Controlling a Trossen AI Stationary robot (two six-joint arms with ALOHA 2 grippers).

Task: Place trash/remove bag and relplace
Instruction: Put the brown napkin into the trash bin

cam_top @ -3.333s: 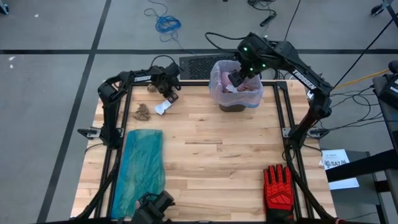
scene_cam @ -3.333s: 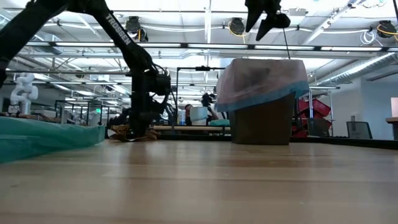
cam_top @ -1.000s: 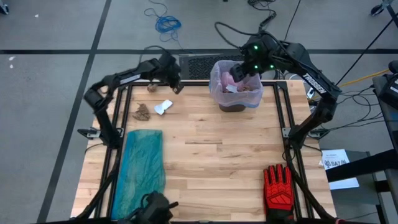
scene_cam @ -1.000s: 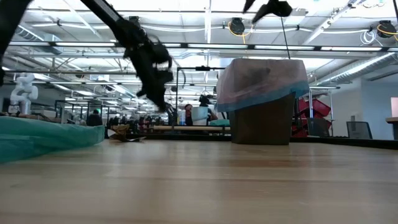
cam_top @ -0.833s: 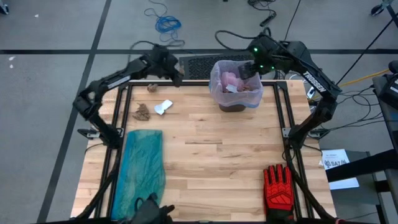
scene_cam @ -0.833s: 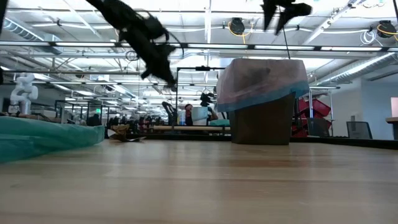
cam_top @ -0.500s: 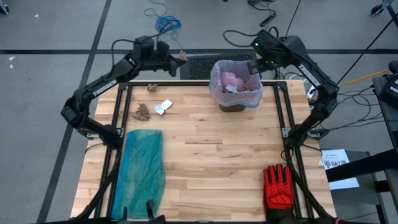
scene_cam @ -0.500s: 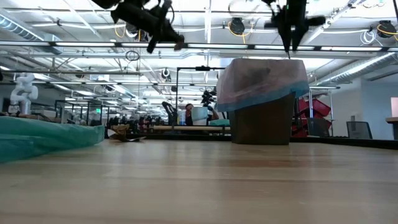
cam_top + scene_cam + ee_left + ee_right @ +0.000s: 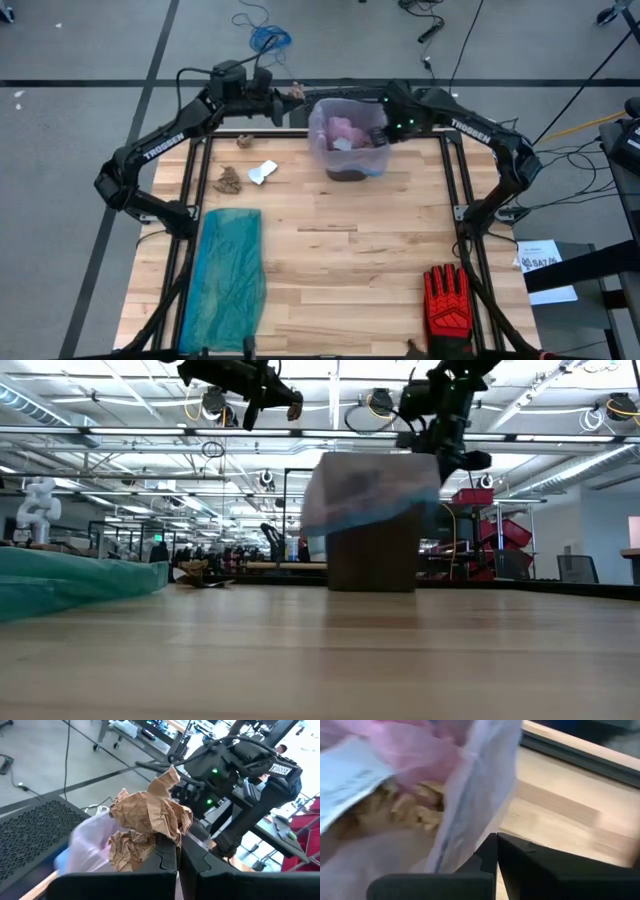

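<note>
Left gripper (image 9: 284,98), fingers clenched on a brown paper wad (image 9: 150,817), hangs just beside the bag's (image 9: 330,128) rim; right gripper (image 9: 383,130) fingers pinch the opposite rim.

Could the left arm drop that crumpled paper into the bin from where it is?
Probably yes. The left gripper holds the brown paper wad high beside the bin, whose bag mouth looks open, with only the right gripper at its rim.

The pinkish-lavender bag (image 9: 345,135) with blue drawstring rim lines a brown bin at the table's far edge and holds scraps, one crumpled brown paper wad (image 9: 150,817) is pinched aloft beside it, and three scraps (image 9: 262,172) lie on the table.
</note>
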